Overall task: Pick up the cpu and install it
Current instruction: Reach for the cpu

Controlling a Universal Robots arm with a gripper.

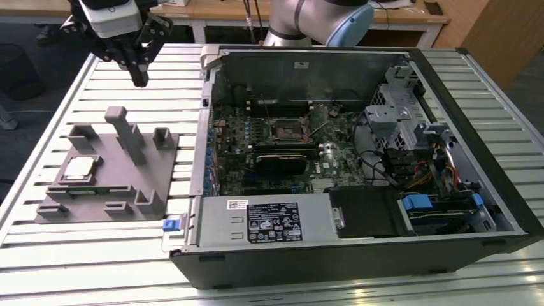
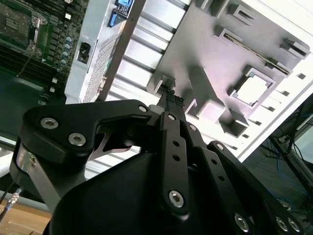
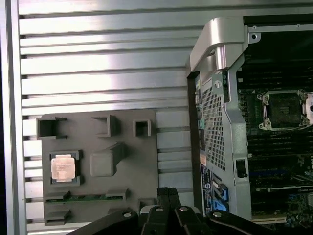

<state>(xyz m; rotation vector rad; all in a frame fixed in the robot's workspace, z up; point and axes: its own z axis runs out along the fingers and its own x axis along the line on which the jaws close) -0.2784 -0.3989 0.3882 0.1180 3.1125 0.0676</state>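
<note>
Gripper [image 1: 139, 78], fingers pressed together and empty, hangs above the slatted table [image 1: 85, 274], beyond the grey holder [image 1: 102, 191]. The cpu [image 1: 78, 168] sits in a holder pocket, well apart from the gripper. Step in hand: the approach, with nothing picked yet. A grasp would likely call for parted fingers squared over the chip.

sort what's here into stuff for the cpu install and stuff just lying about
for the job:
small square silvery cpu, in the grey plastic holder
black square metal-framed socket
black pincer, shut

just there:
grey metal box with white label
blue plastic tab
</note>
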